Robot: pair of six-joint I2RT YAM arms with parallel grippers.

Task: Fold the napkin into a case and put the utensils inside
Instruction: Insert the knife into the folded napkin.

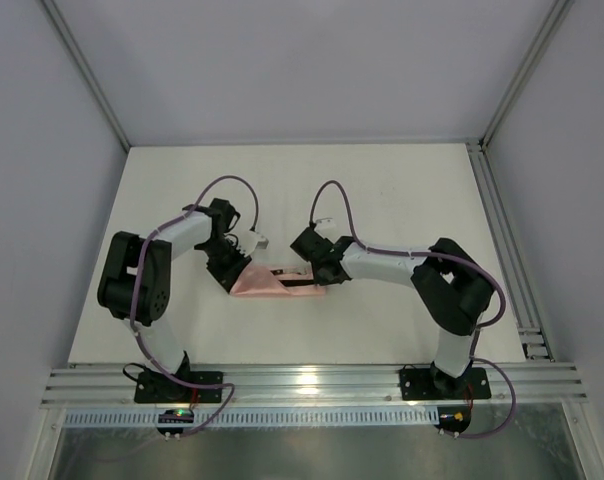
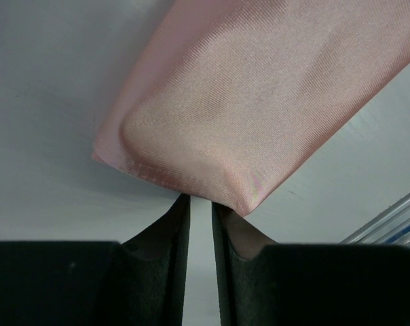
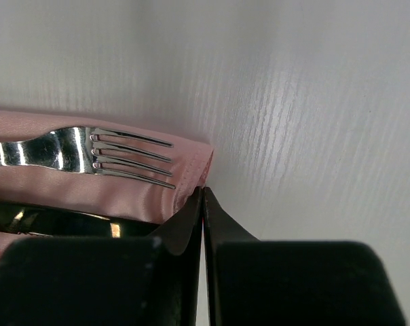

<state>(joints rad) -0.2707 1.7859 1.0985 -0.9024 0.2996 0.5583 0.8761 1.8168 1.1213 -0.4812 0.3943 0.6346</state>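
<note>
The napkin [image 1: 267, 282] lies folded into a narrow pink oblong on the white table [image 1: 382, 190], with an arm at each of its ends. At its left end the left gripper [image 2: 200, 202] holds its jaws a thin slit apart, with bare table showing between them. A puffed corner of the napkin's hem sits right at the tips (whether any of it is nipped there I cannot tell). At the napkin's right end the right gripper [image 3: 202, 191] has its jaws pressed together, tips touching the hem. The fork [image 3: 76, 151] lies flat on the napkin, head uncovered, prongs pointing toward that right end and stopping just short of the edge. Beside it runs a dark glossy strip [image 3: 56, 221], too dim to make out.
</note>
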